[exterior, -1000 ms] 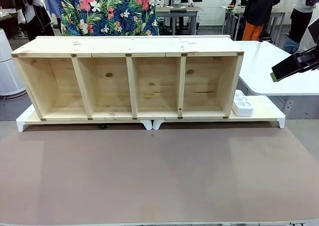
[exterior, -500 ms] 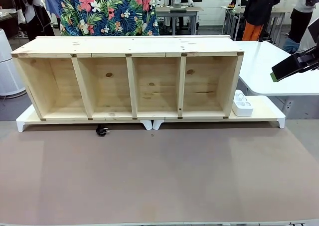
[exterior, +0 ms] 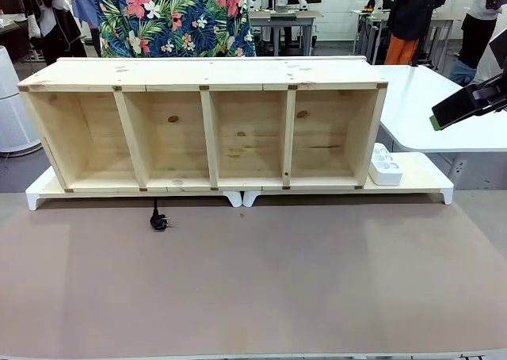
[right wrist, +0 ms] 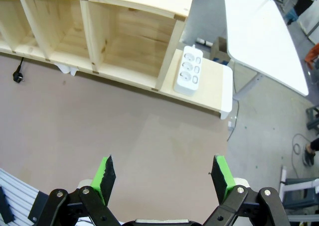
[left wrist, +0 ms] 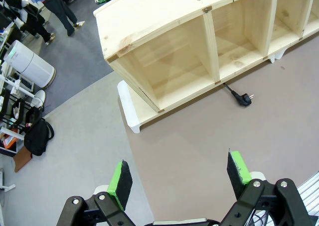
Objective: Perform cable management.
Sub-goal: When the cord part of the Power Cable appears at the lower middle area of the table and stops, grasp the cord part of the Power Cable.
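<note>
The cable (exterior: 156,215) is a thin black cord coming out from under the wooden shelf (exterior: 210,74); its small black plug lies on the brown table mat, below the shelf's second compartment from the left. The cable's plug (left wrist: 244,99) lies far ahead of my left gripper (left wrist: 179,178), which hangs high over the table's left end, open and empty. From the right wrist camera the cable plug (right wrist: 17,77) is tiny at far left, and my right gripper (right wrist: 162,176) is open and empty high above the mat. In the front view the right gripper (exterior: 437,120) hovers at the right edge.
A white power strip (exterior: 385,166) lies on the low white riser (exterior: 428,179) right of the shelf. A person in a floral shirt (exterior: 170,15) stands behind the shelf. A white side table (exterior: 444,106) sits at the right. The brown mat (exterior: 253,281) spreads across the front.
The cable's plug has slid out from under the shelf toward me, from barely showing to lying fully on the mat. Both grippers have stayed still.
</note>
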### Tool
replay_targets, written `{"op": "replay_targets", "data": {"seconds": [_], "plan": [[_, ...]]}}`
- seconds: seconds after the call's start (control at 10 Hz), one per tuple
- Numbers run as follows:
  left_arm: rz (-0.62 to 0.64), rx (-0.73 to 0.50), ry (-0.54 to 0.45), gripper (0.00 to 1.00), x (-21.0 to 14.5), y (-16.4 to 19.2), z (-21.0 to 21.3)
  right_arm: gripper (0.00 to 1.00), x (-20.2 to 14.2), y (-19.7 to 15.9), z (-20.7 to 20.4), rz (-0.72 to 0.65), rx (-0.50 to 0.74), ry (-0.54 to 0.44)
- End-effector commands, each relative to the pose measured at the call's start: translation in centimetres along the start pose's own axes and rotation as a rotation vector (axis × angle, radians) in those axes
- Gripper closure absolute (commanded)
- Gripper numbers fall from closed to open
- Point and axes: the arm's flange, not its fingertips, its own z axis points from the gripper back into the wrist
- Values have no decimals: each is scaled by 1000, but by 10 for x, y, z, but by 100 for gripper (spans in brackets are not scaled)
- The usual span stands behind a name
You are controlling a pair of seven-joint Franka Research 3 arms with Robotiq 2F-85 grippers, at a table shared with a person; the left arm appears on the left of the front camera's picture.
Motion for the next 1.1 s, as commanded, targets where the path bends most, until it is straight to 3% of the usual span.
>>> {"op": "replay_targets", "data": {"seconds": [0.0,1.0], "plan": [[15,7,-10,0,3,0,-2,0,2,0,0,6,-1,-13],[15,7,-10,0,3,0,-2,0,2,0,0,6,-1,-13]]}}
